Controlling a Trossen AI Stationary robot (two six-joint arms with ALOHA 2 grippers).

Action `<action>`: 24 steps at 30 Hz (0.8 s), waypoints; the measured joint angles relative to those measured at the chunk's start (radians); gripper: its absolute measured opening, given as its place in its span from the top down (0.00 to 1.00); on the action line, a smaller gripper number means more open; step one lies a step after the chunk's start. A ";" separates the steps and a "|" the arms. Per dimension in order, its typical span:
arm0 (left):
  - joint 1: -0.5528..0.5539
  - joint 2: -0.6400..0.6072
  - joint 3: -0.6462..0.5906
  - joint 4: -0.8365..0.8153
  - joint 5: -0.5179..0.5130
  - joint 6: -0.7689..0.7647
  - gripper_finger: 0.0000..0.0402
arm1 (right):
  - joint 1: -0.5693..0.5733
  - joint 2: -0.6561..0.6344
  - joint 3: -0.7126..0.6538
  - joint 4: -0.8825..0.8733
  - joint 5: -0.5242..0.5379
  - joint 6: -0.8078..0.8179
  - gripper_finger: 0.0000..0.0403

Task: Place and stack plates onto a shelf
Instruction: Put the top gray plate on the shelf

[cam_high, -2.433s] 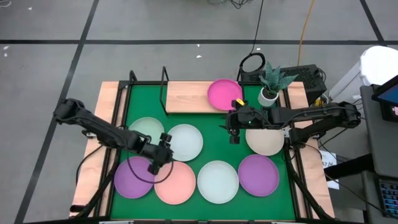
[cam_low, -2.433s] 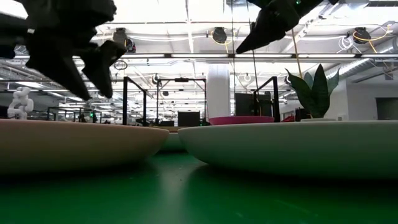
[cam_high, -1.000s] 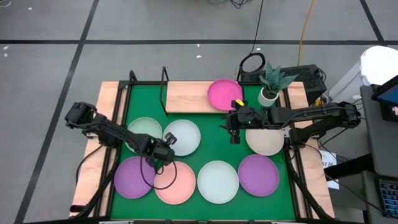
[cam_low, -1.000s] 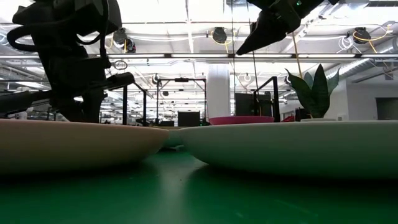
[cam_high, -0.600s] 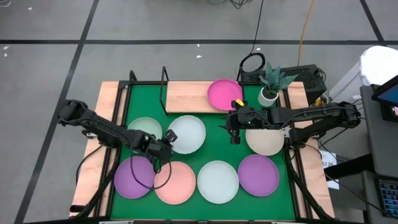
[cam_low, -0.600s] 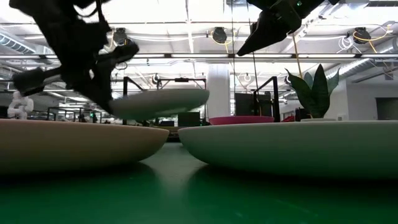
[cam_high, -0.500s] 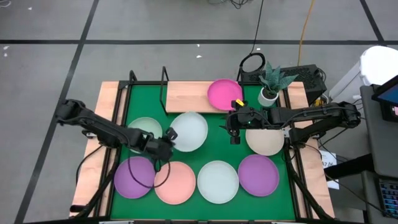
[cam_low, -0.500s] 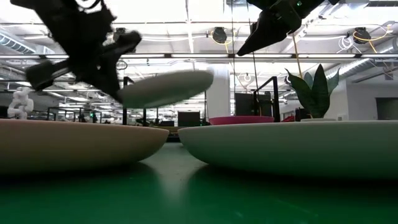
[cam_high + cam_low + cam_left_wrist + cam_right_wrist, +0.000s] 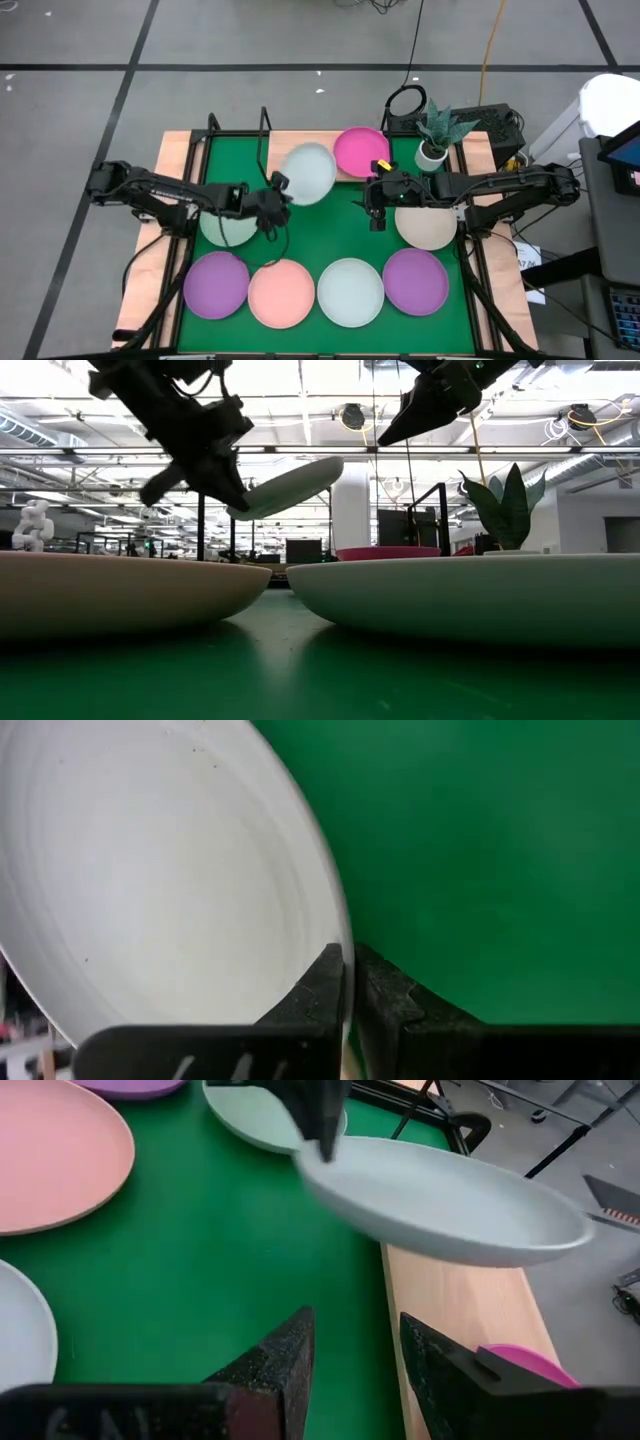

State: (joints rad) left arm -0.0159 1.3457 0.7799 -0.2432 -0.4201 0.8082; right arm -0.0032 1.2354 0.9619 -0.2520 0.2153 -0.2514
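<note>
My left gripper [image 9: 279, 190] is shut on a pale white plate [image 9: 308, 172], which hangs in the air over the mat's far part, by the near edge of the wooden shelf [image 9: 295, 150]. A magenta plate [image 9: 360, 150] sits on the shelf's right end. My right gripper [image 9: 376, 218] hovers open over the green mat [image 9: 345, 235], to the right of the held plate and touching nothing. Other plates lie flat on the mat: mint [image 9: 228, 228], purple [image 9: 216, 284], salmon [image 9: 282, 293], pale [image 9: 350, 292], purple [image 9: 415, 280] and beige [image 9: 427, 227]. My left gripper pinches the pale plate's rim [image 9: 345, 960] between its two fingers, one finger [image 9: 320, 985] on the inner face and one [image 9: 385, 995] beneath. The fingers come from the table's left, slanting down. The plate [image 9: 290, 485] is lifted clear and tilted, its free edge higher.
A potted plant [image 9: 434, 135] stands at the shelf's right end. Black wire uprights [image 9: 265, 130] rise at the shelf's left end, and a black frame [image 9: 195, 170] runs along the mat's sides. The shelf board left of the magenta plate is bare wood.
My left gripper has taken the pale plate off the mat and carried it up and toward the far edge and the shelf, swinging to the right. The plate, flat on the mat before, is now clear of it and tilted. The right arm has kept still.
</note>
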 joint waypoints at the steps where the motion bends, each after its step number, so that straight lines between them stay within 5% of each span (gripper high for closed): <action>1: 0.020 0.000 0.000 0.016 0.001 0.000 0.96 | -0.002 0.000 0.000 0.000 0.003 0.000 0.68; 14: 0.170 0.013 0.000 0.192 0.089 -0.126 0.96 | -0.002 -0.003 0.000 -0.008 0.235 -0.024 0.68; 24: 0.224 0.077 0.000 0.208 0.090 -0.267 0.96 | -0.002 -0.018 0.000 0.011 0.256 -0.050 0.68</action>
State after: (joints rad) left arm 0.2085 1.4230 0.7795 -0.0350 -0.3306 0.5412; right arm -0.0048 1.2178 0.9619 -0.2411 0.4718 -0.3011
